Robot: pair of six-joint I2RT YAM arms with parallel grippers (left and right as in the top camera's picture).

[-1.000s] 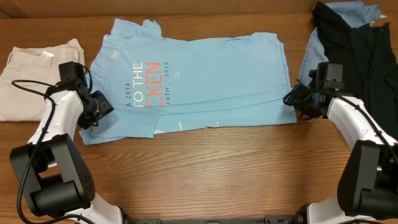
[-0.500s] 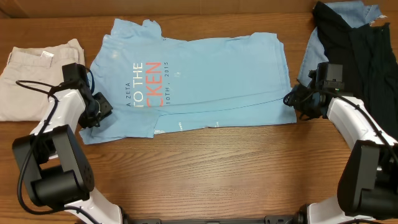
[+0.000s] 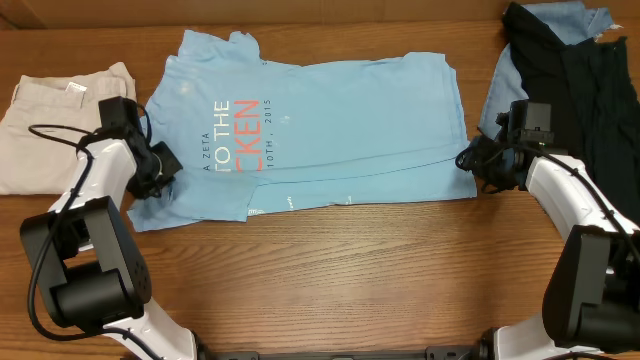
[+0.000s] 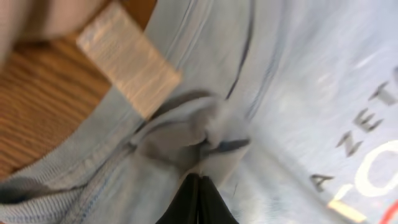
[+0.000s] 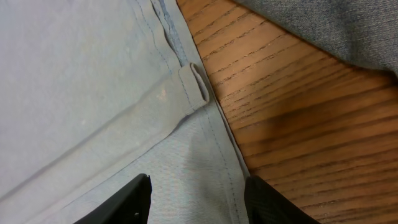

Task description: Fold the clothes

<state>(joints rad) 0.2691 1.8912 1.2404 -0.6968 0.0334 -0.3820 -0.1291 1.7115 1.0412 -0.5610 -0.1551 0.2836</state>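
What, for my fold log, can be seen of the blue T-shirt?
The T-shirt is light sky-blue, cotton-looking, its white and coral lettering cut off by a fold. It lies flat, partly folded, on the wooden table. The left claw is shut on its bunched left edge; the right claw stands open over its right hem.

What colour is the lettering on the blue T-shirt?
White and coral lettering on the T-shirt; overhead view shows it best.

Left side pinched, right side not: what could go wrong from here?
1. The left gripper is shut on a small bunched pinch of the T-shirt; it may catch only one layer or slip when lifted.
2. The right gripper is open, gripping nothing, so a one-sided lift would likely skew the fold.
3. The dark clothes lie close beside it and might snag.
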